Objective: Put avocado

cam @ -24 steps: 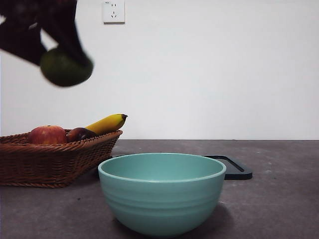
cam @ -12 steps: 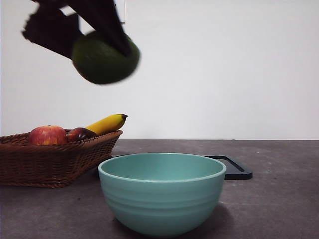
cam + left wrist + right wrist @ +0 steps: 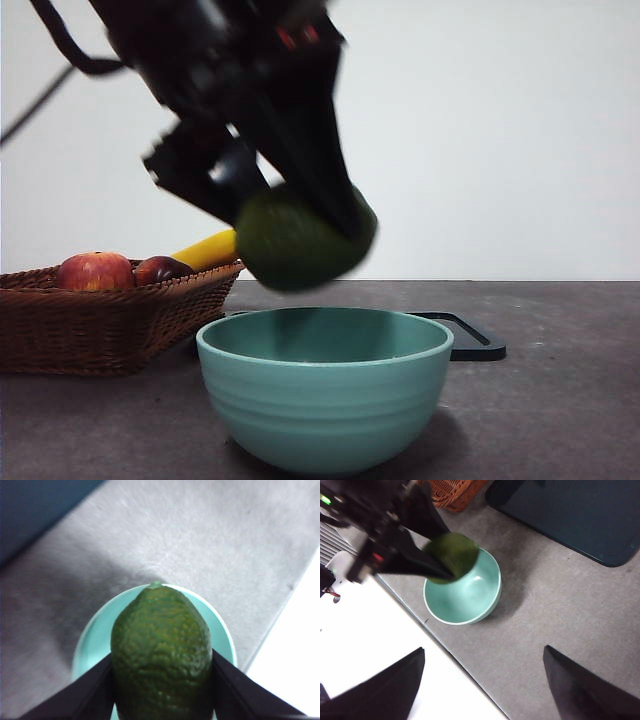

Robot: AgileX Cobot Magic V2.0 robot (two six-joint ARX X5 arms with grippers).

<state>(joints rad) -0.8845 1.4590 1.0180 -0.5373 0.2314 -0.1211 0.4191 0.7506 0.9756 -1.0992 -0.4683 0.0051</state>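
**benchrat:** You're sitting mid-carry here. Your left gripper (image 3: 300,235) is clamping the avocado (image 3: 303,240) between both jaws and hanging it just above the teal bowl (image 3: 325,385), not touching the rim. From the left wrist view the fruit (image 3: 161,650) is lined up over the bowl's (image 3: 222,635) opening, so I'd say the placing step is what you're in.

**gearhead_22:** Agreed. The next move is probably calling for a straight drop lower into the bowl, then letting the jaws spread. You're risking a bounce off the rim if you let go from this height.

**benchrat:** Your right gripper (image 3: 480,680) is waiting well off to the side, jaws spread wide, holding nothing.

**gearhead_22:** As for the surroundings: you're working on a dark grey matte table (image 3: 560,400) with a plain white wall (image 3: 500,130) behind. A wicker basket (image 3: 110,325) is sitting at the left, holding a red apple (image 3: 94,271), a dark plum-like fruit (image 3: 160,269) and a banana (image 3: 205,250). A black tray (image 3: 470,338) is lying behind the bowl on the right.
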